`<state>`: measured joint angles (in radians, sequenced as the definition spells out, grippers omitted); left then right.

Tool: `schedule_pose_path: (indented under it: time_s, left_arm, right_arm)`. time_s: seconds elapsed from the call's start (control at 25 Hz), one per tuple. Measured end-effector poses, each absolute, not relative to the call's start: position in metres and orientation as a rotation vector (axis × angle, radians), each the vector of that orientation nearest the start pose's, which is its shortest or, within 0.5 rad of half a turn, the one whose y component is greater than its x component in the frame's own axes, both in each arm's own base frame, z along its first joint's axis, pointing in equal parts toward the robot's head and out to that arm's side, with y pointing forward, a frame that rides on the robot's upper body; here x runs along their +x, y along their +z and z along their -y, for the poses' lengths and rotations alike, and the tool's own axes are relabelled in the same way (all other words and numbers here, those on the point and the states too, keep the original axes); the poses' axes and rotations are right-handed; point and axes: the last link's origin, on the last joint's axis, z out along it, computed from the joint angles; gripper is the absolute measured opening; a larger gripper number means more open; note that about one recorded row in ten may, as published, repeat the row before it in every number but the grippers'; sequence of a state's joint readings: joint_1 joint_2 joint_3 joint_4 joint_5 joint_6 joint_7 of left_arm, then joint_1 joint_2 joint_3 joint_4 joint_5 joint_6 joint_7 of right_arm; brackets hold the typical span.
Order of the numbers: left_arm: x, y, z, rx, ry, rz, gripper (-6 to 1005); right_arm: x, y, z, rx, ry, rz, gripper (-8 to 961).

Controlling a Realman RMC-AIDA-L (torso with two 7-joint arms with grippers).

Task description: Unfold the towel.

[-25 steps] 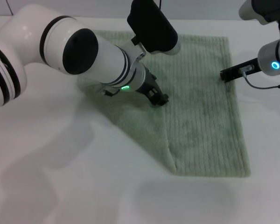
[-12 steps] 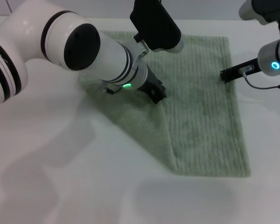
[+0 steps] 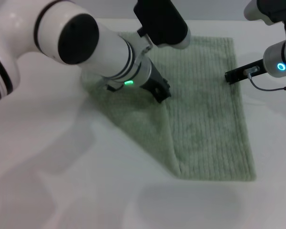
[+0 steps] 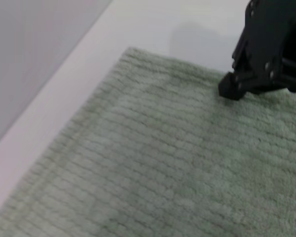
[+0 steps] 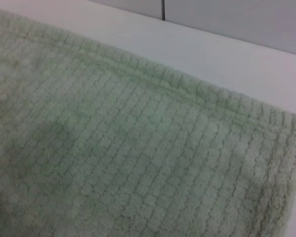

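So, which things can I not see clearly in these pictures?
- Head view: the left gripper points down onto the towel; its fingertips are too dark to show whether they pinch cloth.
- Head view: the left arm covers the towel's far-left part.
- Head view: the right gripper sits at the towel's right edge; contact is unclear.
- Right wrist view: only towel and table, no fingers.

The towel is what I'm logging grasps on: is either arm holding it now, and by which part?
The left arm is holding it; for the right, it cannot be told. The left gripper is down at the towel on its folded-over corner; the right gripper sits at its right border.
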<state>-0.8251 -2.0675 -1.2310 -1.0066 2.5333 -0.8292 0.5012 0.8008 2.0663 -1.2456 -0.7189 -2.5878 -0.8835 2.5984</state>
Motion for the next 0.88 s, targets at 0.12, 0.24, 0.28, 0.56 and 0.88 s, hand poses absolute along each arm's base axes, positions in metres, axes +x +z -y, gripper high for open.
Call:
schedule_pose_path:
  time_s: [0.12,0.24,0.28,0.56,0.88]
  left_arm:
    - [-0.114,-0.092,-0.393,-2.565,0.311,0.297,46]
    - [-0.112,-0.084,-0.391,-2.555,0.294,0.3,47]
    - [-0.112,-0.081,-0.39,-2.55,0.293,0.303,47]
    - [-0.112,-0.067,-0.384,-2.529,0.289,0.318,49]
    - [-0.112,-0.054,-0.377,-2.51,0.274,0.341,52]
  right_arm:
    - [0.229,-0.032,-0.436,-2.241,-0.185,-1.099,-1]
    - [0.229,-0.032,-0.436,-2.242,-0.185,-1.099,-1]
    - [0.229,-0.032,-0.436,-2.242,-0.185,-1.1,-1]
    - [0.23,-0.033,-0.436,-2.242,-0.19,-1.105,-1]
    - [0.233,-0.034,-0.435,-2.238,-0.195,-1.113,-1]
